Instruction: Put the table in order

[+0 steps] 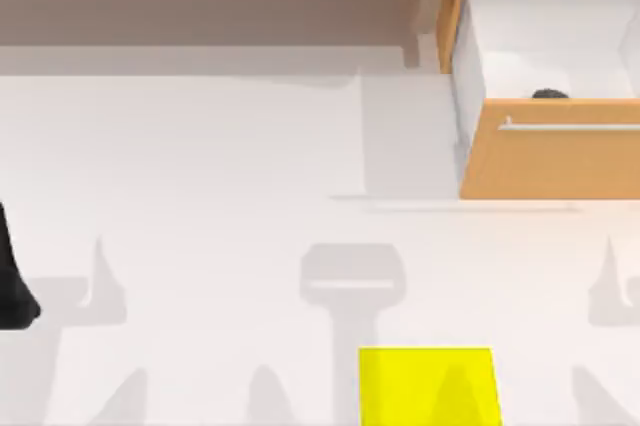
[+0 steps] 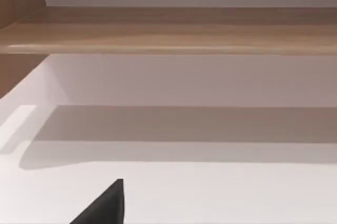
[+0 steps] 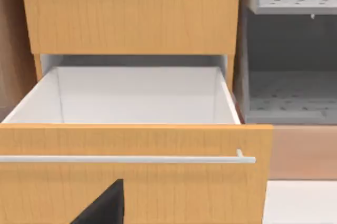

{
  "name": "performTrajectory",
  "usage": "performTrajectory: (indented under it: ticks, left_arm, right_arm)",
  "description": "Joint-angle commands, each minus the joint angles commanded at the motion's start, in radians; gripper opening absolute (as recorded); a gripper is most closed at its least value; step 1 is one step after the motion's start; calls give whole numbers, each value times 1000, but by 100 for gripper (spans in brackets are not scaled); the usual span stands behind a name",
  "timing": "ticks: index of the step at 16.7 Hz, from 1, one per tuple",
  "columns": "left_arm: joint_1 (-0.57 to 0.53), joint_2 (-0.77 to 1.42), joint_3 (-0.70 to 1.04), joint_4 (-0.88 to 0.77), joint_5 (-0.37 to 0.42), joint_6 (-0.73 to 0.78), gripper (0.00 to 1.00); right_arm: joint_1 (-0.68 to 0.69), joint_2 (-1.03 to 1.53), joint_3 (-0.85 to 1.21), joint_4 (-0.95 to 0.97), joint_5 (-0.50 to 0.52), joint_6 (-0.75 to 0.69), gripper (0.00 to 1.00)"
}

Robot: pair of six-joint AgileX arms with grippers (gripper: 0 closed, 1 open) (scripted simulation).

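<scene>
White table [image 1: 200,176], open drawer [image 1: 545,41] holding dark object [image 1: 549,94], right wrist faces drawer front [image 3: 131,176], gripper states untellable

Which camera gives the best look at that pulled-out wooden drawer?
The right wrist view: the open drawer faces it squarely, with its white inside and silver handle. The top view catches it from above at the table's right. The left wrist view faces the wooden shelf instead.

The very wide, smooth, plain white flat tabletop [image 1: 200,166] spans the top view's frame below its upper edge, lying level.
</scene>
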Motion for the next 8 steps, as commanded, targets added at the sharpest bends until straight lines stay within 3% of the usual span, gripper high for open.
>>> performTrajectory:
  ticks: [4, 8]
  left_arm:
    - [0, 0, 0, 0, 0, 0, 100]
    - [0, 0, 0, 0, 0, 0, 100]
  right_arm:
    - [-3, 30, 29, -19, 5, -3, 100]
    - [-5, 214, 206, -125, 18, -16, 100]
